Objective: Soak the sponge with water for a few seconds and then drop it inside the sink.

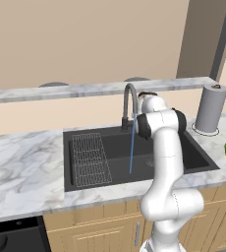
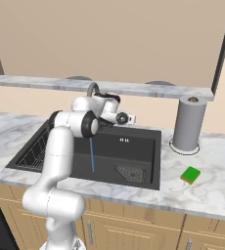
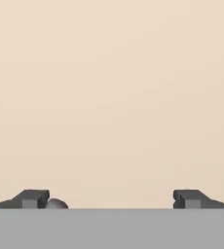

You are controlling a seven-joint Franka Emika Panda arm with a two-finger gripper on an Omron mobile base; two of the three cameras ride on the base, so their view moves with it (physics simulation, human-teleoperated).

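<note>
The gripper point(image 3: 111, 199) gapes wide and empty near the faucet point(image 1: 129, 101); the sponge point(image 2: 190, 174) lies at four o'clock of the sink point(image 2: 144, 183), so a hasty reach could knock over the paper towel roll point(image 2: 188, 123).

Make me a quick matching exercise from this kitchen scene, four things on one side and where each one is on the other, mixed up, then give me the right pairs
Things:
1. sponge
2. water
3. paper towel roll
4. wire rack

Places:
A. in the sink, at the end away from the paper roll
B. lying flat on the counter in front of the paper roll
C. running down from the faucet into the basin
D. standing upright on the counter beside the basin

Pairs: 1-B, 2-C, 3-D, 4-A
</note>
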